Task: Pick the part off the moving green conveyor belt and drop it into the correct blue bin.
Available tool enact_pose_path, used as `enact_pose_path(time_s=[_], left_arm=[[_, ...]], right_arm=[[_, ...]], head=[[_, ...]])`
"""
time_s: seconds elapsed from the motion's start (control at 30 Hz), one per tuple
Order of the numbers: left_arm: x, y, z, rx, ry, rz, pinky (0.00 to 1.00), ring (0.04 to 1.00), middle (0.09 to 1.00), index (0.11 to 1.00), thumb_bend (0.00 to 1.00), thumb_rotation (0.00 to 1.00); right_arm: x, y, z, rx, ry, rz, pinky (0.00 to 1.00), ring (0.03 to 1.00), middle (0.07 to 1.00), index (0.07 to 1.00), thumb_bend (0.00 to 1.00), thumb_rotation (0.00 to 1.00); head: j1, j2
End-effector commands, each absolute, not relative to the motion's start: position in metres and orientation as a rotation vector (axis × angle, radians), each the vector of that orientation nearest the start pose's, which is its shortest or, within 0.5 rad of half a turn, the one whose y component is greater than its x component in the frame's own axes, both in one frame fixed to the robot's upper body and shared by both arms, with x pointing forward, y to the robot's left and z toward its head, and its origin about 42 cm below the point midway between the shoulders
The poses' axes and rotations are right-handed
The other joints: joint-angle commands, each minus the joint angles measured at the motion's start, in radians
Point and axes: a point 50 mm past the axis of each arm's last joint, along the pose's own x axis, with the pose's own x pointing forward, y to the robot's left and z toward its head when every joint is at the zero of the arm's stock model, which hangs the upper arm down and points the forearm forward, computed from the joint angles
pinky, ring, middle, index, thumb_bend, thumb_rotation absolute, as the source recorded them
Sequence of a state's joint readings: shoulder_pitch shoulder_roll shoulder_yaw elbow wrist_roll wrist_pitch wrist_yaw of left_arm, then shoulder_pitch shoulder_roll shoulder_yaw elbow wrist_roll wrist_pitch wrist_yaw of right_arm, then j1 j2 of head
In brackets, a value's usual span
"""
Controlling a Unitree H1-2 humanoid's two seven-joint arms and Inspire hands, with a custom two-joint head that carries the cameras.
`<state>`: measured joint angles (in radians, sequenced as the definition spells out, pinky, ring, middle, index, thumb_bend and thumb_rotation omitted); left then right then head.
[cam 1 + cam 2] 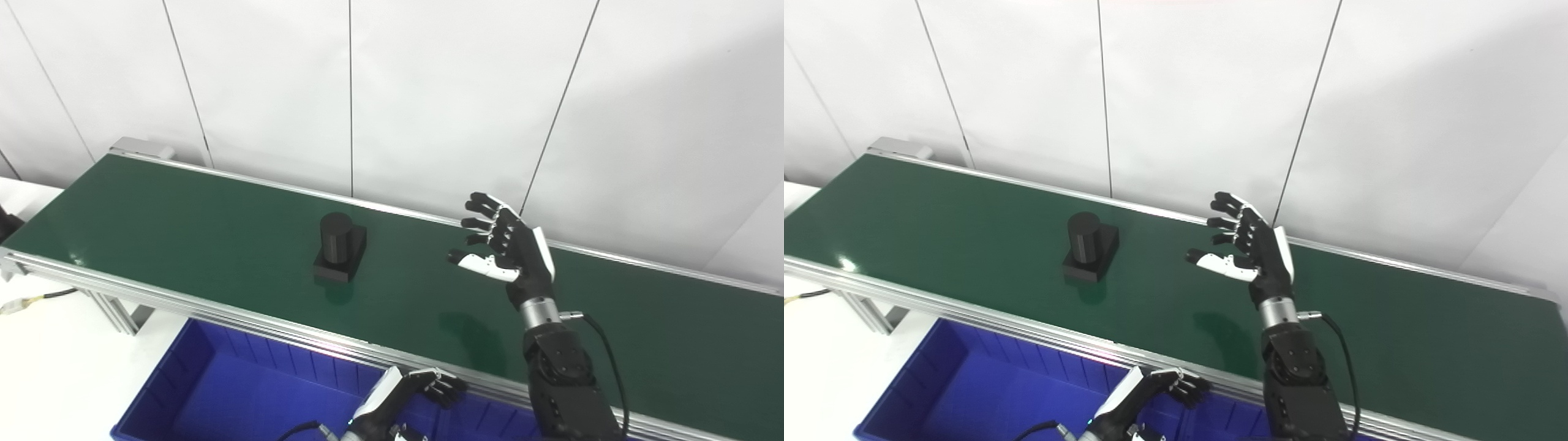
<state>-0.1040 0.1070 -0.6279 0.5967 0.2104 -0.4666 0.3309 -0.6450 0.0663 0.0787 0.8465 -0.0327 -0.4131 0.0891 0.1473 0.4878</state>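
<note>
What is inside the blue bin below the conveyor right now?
The blue plastic bin shows only its bare ribbed walls and floor, with no part in it. The left hand hovers at its far rim, hiding that corner, and the frame crops the bin's near side.

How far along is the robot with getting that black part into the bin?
Nothing is done yet: the black part stands on the green belt, untouched. The right hand hovers open beside it. The left hand waits over the blue bin. Grasp and drop remain.

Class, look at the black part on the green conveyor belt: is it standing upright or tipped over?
Upright. The black part rests flat on its square base on the green conveyor belt, its cylinder pointing straight up.
</note>
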Motion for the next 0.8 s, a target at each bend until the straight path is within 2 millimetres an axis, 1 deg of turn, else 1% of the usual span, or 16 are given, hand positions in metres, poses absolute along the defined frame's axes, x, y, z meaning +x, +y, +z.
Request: enact_pose_path(time_s=[0.0,0.27,0.47,0.77], left_arm=[[0.249,0.113,-0.007,0.335,-0.088,-0.422,0.66,0.736,0.773,0.774,0.85,0.08],[0.246,0.113,-0.006,0.326,-0.090,-0.421,0.66,0.734,0.775,0.776,0.86,0.07],[0.244,0.113,-0.004,0.320,-0.096,-0.419,0.66,0.729,0.770,0.773,0.86,0.05],[0.241,0.110,0.000,0.311,-0.113,-0.400,0.65,0.721,0.766,0.773,0.85,0.04]], right_arm=[[0.466,-0.079,0.158,-0.046,-0.305,0.380,0.58,0.700,0.793,0.798,0.96,0.18],[0.471,-0.069,0.155,-0.092,-0.274,0.401,0.58,0.685,0.785,0.801,0.97,0.20],[0.474,-0.059,0.153,-0.099,-0.249,0.410,0.59,0.695,0.784,0.798,0.99,0.20],[0.476,-0.049,0.148,-0.165,-0.218,0.424,0.55,0.692,0.814,0.804,0.99,0.23]], head=[[-0.005,0.002],[-0.018,0.006],[-0.023,0.007],[-0.015,0.013]])
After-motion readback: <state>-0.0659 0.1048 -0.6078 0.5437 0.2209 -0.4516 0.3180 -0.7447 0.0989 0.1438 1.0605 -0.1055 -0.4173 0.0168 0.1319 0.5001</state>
